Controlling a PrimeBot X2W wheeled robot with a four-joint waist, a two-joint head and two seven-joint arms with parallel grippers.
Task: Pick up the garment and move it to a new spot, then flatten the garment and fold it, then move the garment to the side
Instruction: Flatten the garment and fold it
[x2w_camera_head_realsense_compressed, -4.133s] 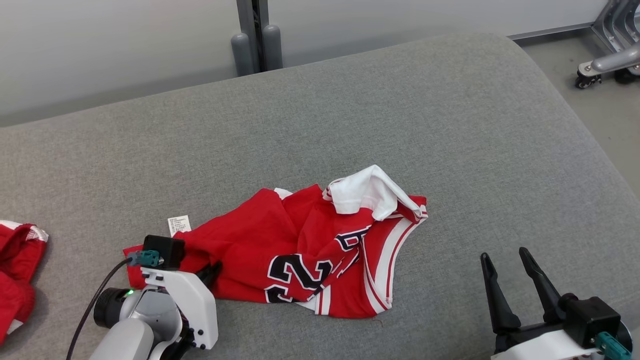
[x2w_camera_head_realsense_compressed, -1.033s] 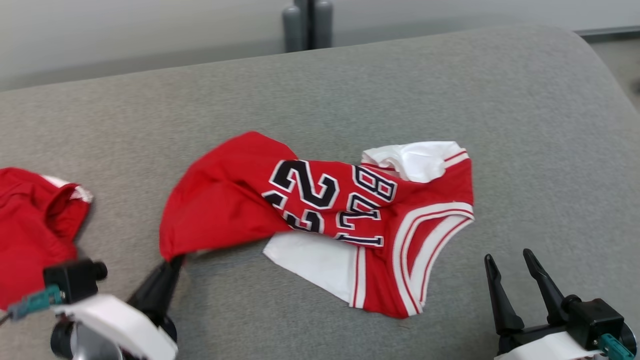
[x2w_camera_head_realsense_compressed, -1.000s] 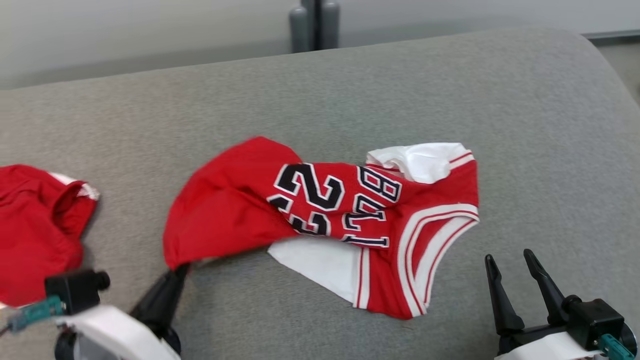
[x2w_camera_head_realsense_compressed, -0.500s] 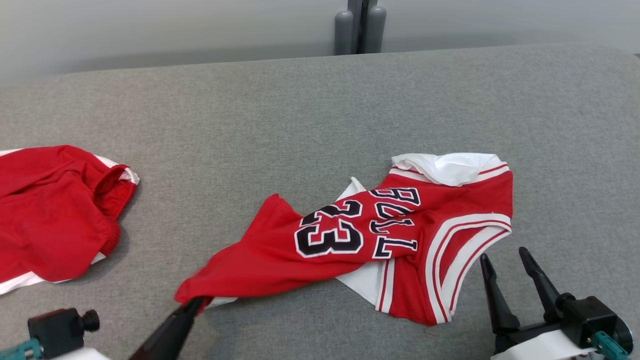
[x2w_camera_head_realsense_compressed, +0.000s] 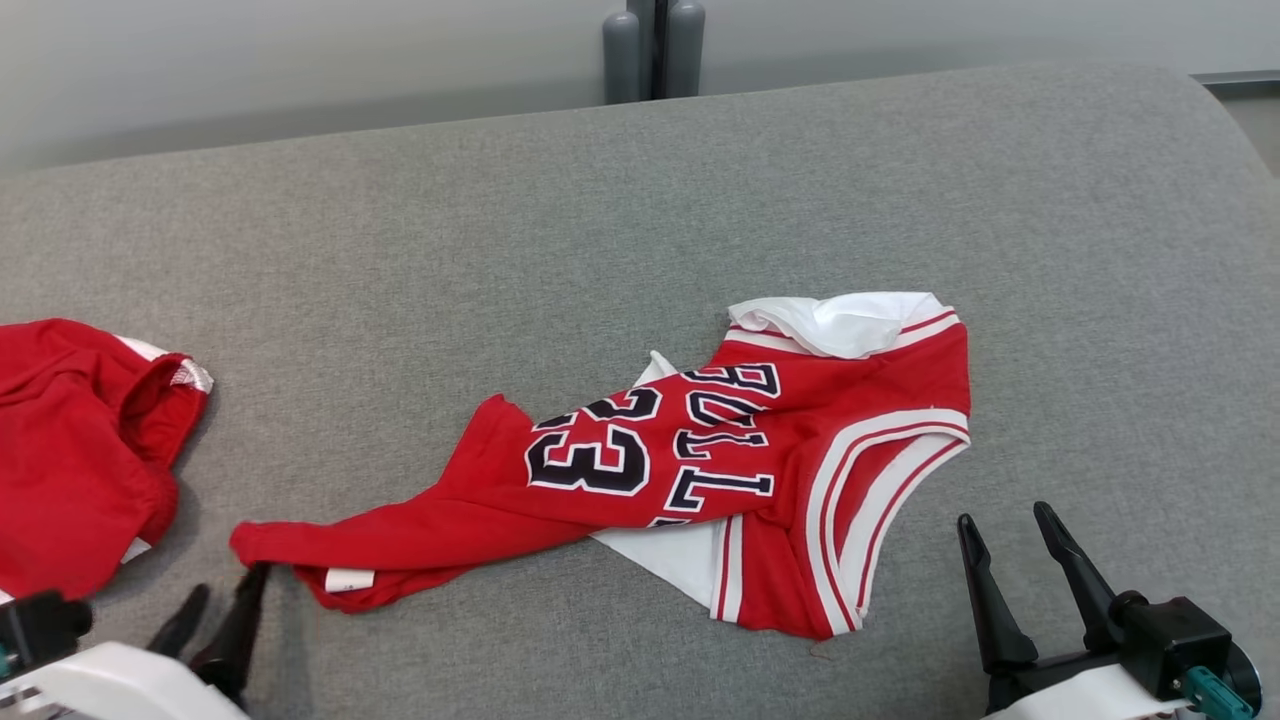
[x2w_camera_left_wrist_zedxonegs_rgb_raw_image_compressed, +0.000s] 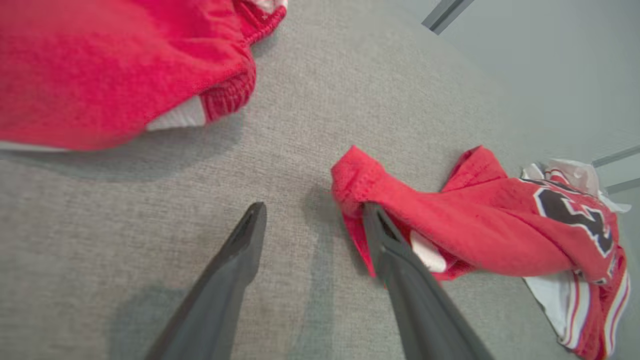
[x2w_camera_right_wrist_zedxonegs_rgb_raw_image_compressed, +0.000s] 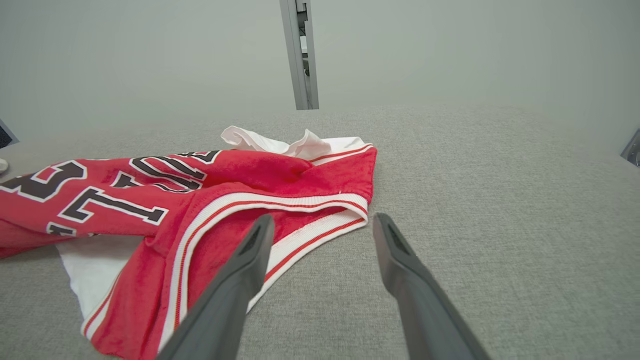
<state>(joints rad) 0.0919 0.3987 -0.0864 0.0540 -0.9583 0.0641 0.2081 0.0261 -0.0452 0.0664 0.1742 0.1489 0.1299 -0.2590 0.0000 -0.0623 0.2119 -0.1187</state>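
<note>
Lying on cushion (x2w_camera_head_realsense_compressed: 600, 250): jersey (x2w_camera_head_realsense_compressed: 700, 470); left tool (x2w_camera_head_realsense_compressed: 228, 585) spread beside it; right tool (x2w_camera_head_realsense_compressed: 1002, 515) spread.

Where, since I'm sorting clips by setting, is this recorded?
Likely a robotics test room, not a home: a broad grey padded surface bearing a red jersey, a bare pale wall behind it and a metal post.

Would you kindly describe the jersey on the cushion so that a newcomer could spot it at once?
Start with the wide grey cushion and look at its middle, slightly right. A crumpled red jersey lies stretched out there. Unlike the other red garment at the left edge, it carries a black 23 and black lettering.
</note>
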